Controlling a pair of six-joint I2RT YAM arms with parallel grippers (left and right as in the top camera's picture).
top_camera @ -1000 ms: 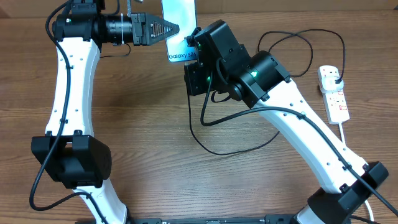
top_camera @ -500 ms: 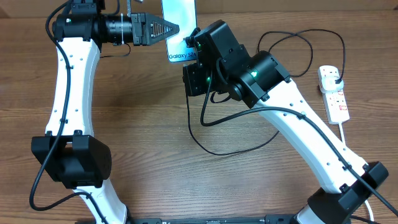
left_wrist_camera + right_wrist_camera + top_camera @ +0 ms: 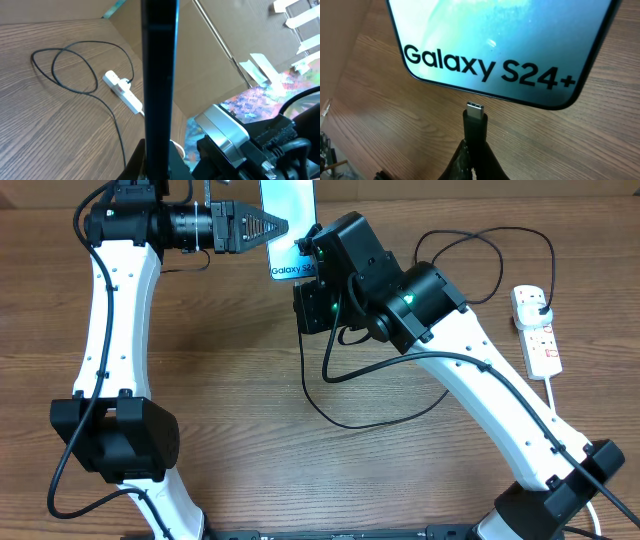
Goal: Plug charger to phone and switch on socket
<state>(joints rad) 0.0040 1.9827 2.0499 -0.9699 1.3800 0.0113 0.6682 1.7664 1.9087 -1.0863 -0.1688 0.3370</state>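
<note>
The phone (image 3: 287, 220), light blue screen reading "Galaxy S24+", is held off the table at the top centre. My left gripper (image 3: 278, 226) is shut on its edge; the left wrist view shows the phone edge-on (image 3: 159, 75) between the jaws. In the right wrist view the phone's (image 3: 495, 45) bottom edge is just above the charger's connector (image 3: 475, 117). My right gripper (image 3: 476, 155) is shut on that connector, its metal tip a small gap short of the phone. The black cable (image 3: 400, 415) loops over the table to a white plug (image 3: 540, 307) in the white socket (image 3: 537, 330) at the right.
The socket's thick white cord (image 3: 575, 430) runs toward the front right. In the left wrist view the socket (image 3: 122, 91) and cable loops (image 3: 75, 65) lie on the wood, with cardboard walls (image 3: 210, 60) behind. The right arm (image 3: 470, 370) crosses the table's right half.
My right gripper with the connector has hardly moved. The left arm and phone have not moved.
</note>
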